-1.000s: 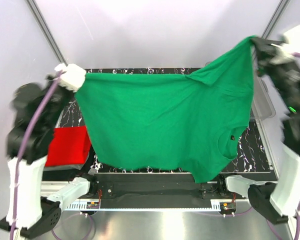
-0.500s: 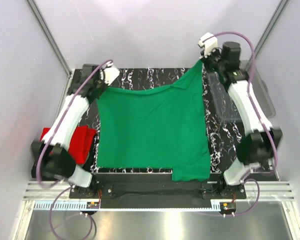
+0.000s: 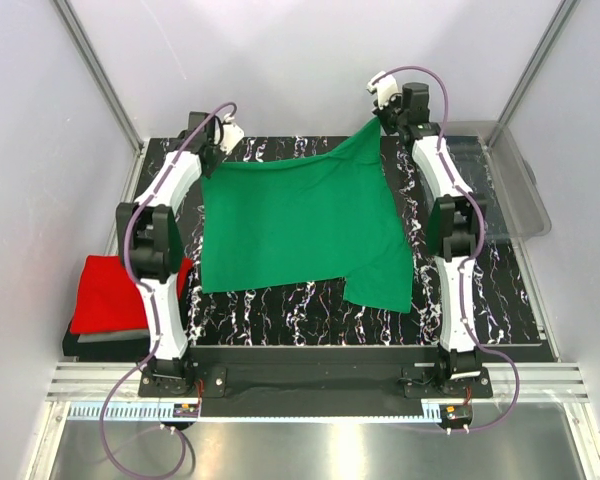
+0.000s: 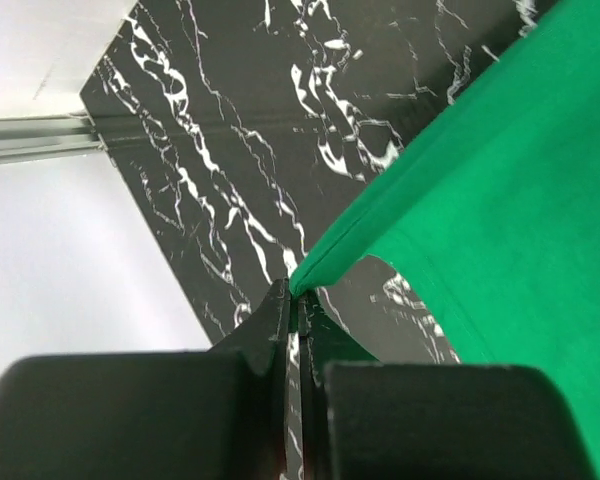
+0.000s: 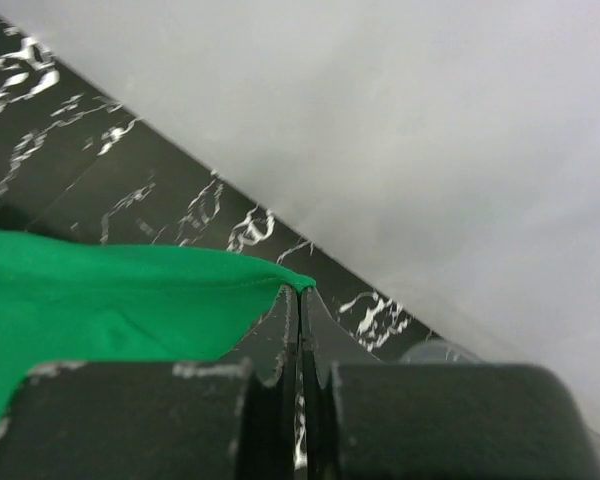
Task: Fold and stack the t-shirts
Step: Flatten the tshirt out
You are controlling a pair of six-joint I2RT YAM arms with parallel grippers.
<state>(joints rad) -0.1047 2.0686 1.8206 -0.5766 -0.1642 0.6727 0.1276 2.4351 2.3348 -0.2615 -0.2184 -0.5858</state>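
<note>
The bright green t-shirt (image 3: 300, 225) lies spread over the black marbled table, its far edge lifted at both corners. My left gripper (image 3: 213, 150) is shut on its far left corner (image 4: 310, 270). My right gripper (image 3: 378, 122) is shut on its far right corner (image 5: 290, 280), held slightly higher near the back wall. One sleeve (image 3: 380, 285) lies at the near right. The folded red t-shirt (image 3: 115, 292) sits at the left edge on top of a grey folded one (image 3: 105, 335).
A clear plastic bin (image 3: 500, 185) stands at the right back of the table. Bare marbled table (image 3: 310, 315) shows near the front. White walls close in behind and at both sides.
Both arms have stretched far back and down, carrying the green shirt from hanging high in the air to lying spread on the table.
</note>
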